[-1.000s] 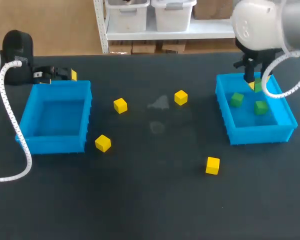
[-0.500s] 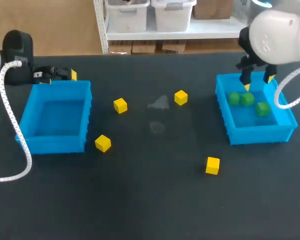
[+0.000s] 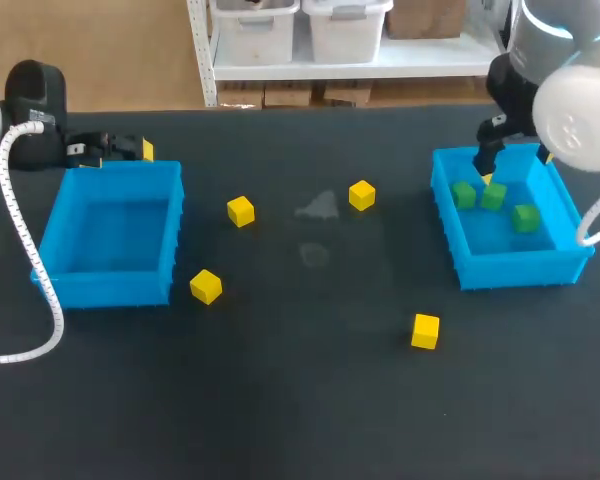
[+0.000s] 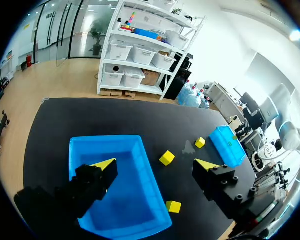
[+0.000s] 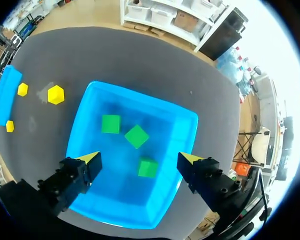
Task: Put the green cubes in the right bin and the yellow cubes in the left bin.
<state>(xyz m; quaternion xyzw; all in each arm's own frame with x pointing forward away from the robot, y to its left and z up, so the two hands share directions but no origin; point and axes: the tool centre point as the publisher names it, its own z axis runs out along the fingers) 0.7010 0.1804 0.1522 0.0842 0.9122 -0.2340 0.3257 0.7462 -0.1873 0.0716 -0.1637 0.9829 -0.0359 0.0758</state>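
Four yellow cubes (image 3: 241,211) lie loose. Left gripper (image 4: 155,165) hangs wide and empty over the left bin (image 3: 108,287), two cubes just beyond its right finger, so it looks nearer. Right gripper (image 5: 139,157), wide too, hovers over green cubes (image 3: 494,196) in the right bin (image 3: 520,268).

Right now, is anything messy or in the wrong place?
Four yellow cubes lie loose on the table, outside the left bin. The three green cubes sit in the right bin. Pale smudges mark the table's middle.
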